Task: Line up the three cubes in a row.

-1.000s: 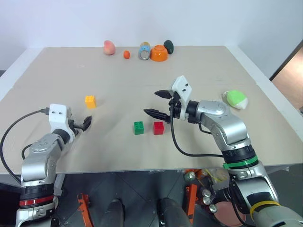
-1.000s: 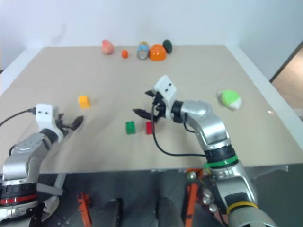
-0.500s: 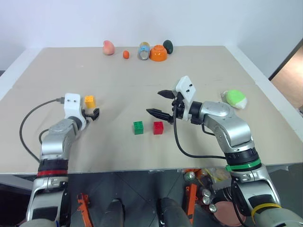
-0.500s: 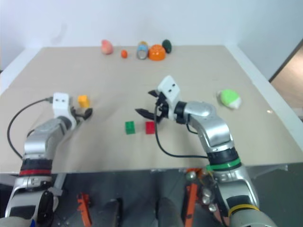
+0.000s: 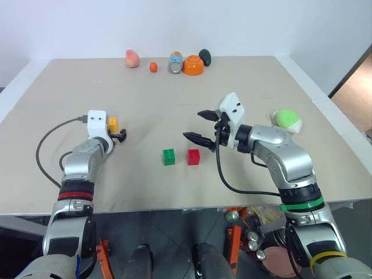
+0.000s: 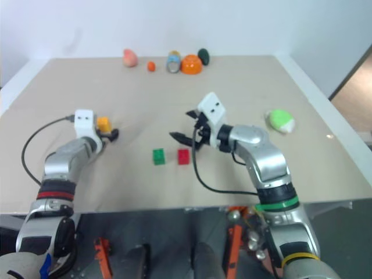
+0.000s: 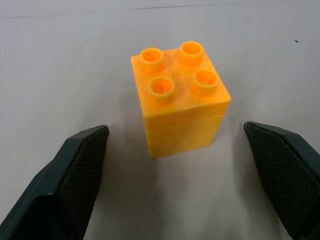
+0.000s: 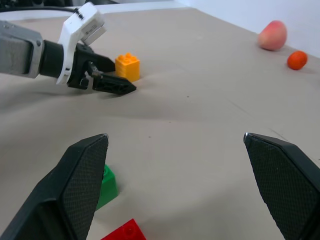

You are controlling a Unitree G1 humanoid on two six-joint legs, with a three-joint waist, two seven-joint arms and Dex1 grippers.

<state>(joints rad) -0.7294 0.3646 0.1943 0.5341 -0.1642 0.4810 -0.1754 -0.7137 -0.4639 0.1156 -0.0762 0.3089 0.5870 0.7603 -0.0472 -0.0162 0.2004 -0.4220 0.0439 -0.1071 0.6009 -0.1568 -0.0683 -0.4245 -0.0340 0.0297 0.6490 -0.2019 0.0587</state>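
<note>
The yellow cube [image 7: 179,97] sits apart at ten o'clock from the paired green cube [image 5: 169,156] and red cube [image 5: 193,156], so the left gripper [image 7: 185,165] brackets it with fingers spread, not touching, while the right gripper [image 5: 200,125] hovers released above the pair.

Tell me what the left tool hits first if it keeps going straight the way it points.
Most likely the yellow cube. It sits directly ahead of the open left tool, centred between the two fingers and not yet touched, so the fingers would probably pass along either side of it.

A peach [image 5: 132,58], small orange ball [image 5: 153,67], can [image 5: 176,63], orange bowl [image 5: 193,65] and dark avocado [image 5: 205,57] line the tabletop's [image 5: 244,87] far edge; a lime-green-and-white lump [image 5: 288,120] lies right
</note>
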